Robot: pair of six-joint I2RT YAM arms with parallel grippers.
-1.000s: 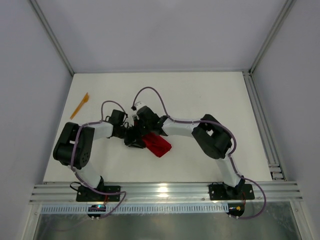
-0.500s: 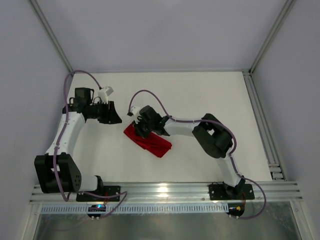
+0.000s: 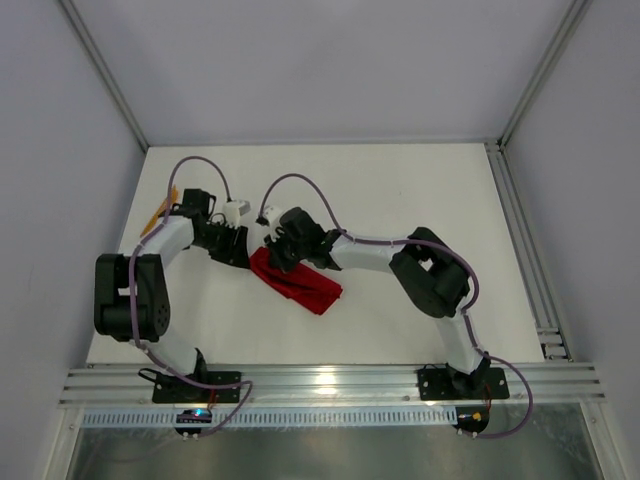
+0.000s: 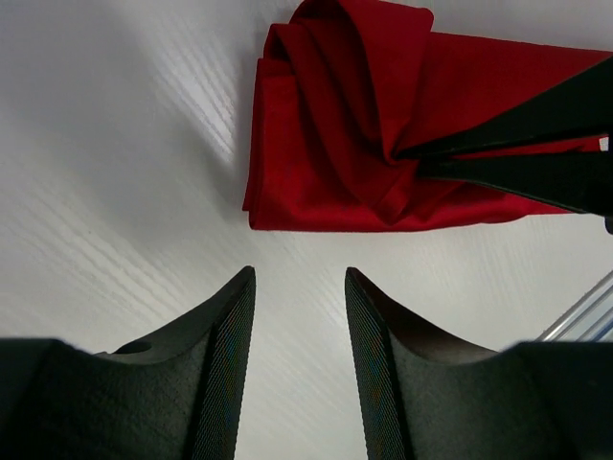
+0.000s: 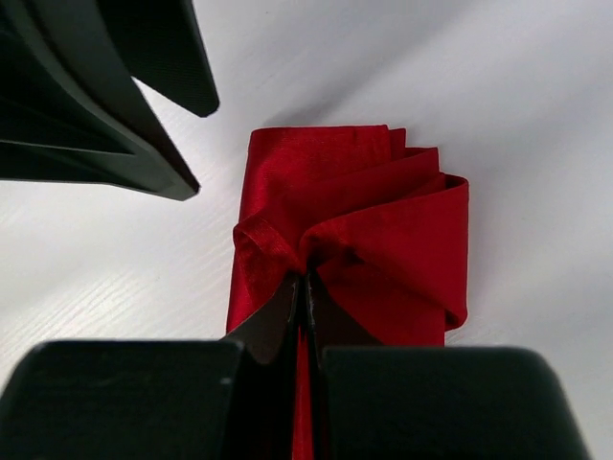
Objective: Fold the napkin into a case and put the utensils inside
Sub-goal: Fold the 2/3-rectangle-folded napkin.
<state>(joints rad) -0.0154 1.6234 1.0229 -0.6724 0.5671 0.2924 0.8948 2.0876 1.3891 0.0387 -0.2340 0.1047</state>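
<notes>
Back from the upper left, our left gripper (image 4: 299, 287) hovers, jaws spread, beside the one red napkin (image 3: 300, 285) at centre; our right gripper (image 5: 305, 278) pinches its fold. One orange utensil (image 3: 155, 218) lies upper left.

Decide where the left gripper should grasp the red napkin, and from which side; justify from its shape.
Probably the folded edge of the napkin nearest the open left gripper, approached low and straight ahead. That edge lies flat, thick and free, while the right gripper pinches the raised fold farther along.
</notes>
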